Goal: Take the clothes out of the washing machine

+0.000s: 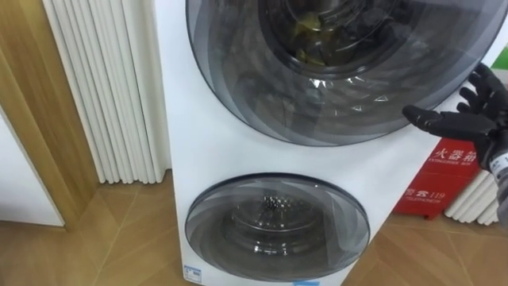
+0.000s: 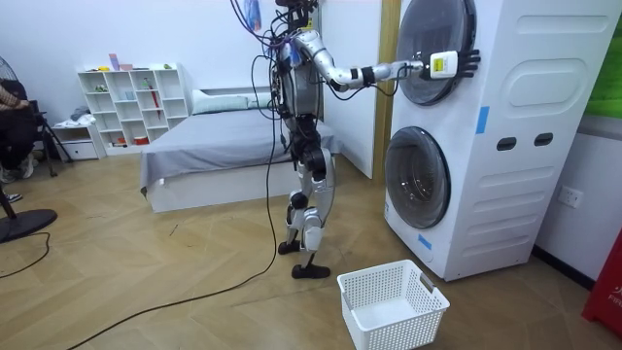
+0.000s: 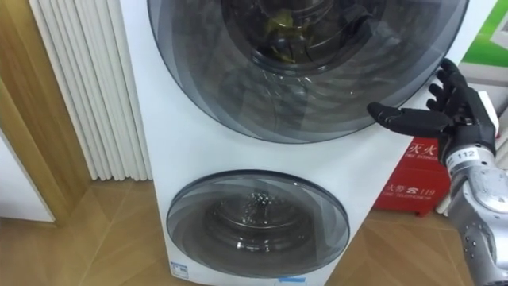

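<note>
Wooden flooring (image 1: 119,238) is stood on before the washer (image 1: 178,119). The right hand (image 3: 456,117), spread and empty, is held at the right rim of the closed upper door (image 1: 333,87); clothes (image 1: 305,36) are seen behind it. That rim should be hooked and the door swung wide.

1 white plastic basket (image 2: 394,303) sits empty and upright on the wood floor (image 2: 146,262). Behind it, a bed (image 2: 214,151) with a grey cover stands along the far wall, next to a white shelf unit (image 2: 131,102) holding small items. A person (image 2: 12,126) sits at the room view's left edge. A red box (image 1: 440,179) stands low by the wall, while white ribbed panelling (image 1: 99,87) runs beside a wooden frame (image 1: 36,111).
</note>
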